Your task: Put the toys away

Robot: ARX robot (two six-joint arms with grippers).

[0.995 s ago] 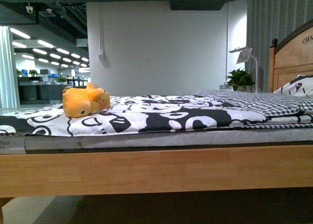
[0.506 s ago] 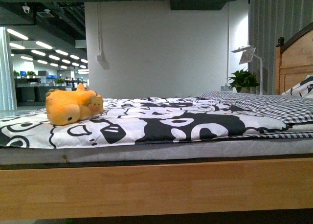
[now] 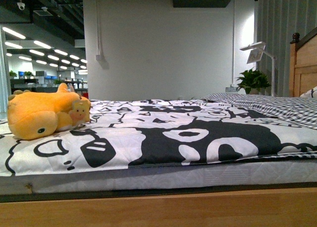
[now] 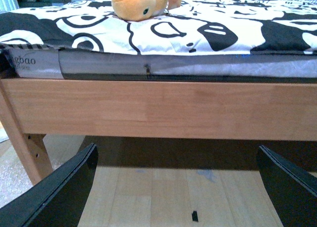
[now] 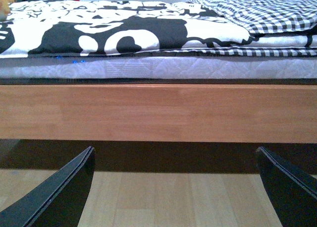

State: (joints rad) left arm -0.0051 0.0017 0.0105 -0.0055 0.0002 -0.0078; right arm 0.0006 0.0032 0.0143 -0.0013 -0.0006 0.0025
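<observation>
An orange-yellow plush toy (image 3: pixel 42 115) lies on the black-and-white patterned bedspread (image 3: pixel 163 138) at the far left of the front view, a small tag hanging on its side. The left wrist view catches the same toy (image 4: pixel 140 3) on top of the bed, well beyond my left gripper (image 4: pixel 176 187), which hangs open below the wooden side rail (image 4: pixel 163 108) with only floor between its fingers. My right gripper (image 5: pixel 176 187) is open too, low in front of the rail (image 5: pixel 158 113), nothing in it. Neither arm shows in the front view.
A wooden headboard (image 3: pixel 303 63) and a checked quilt (image 3: pixel 277 105) lie at the right. A potted plant (image 3: pixel 253 81) and a white lamp (image 3: pixel 257 52) stand behind the bed. A bed leg (image 4: pixel 25 142) stands near the left gripper. Wood floor (image 5: pixel 163 197) runs under the bed.
The front view has come closer to the bed and shifted right: the toy now looks bigger and sits further left, and the headboard has slid toward the right edge.
</observation>
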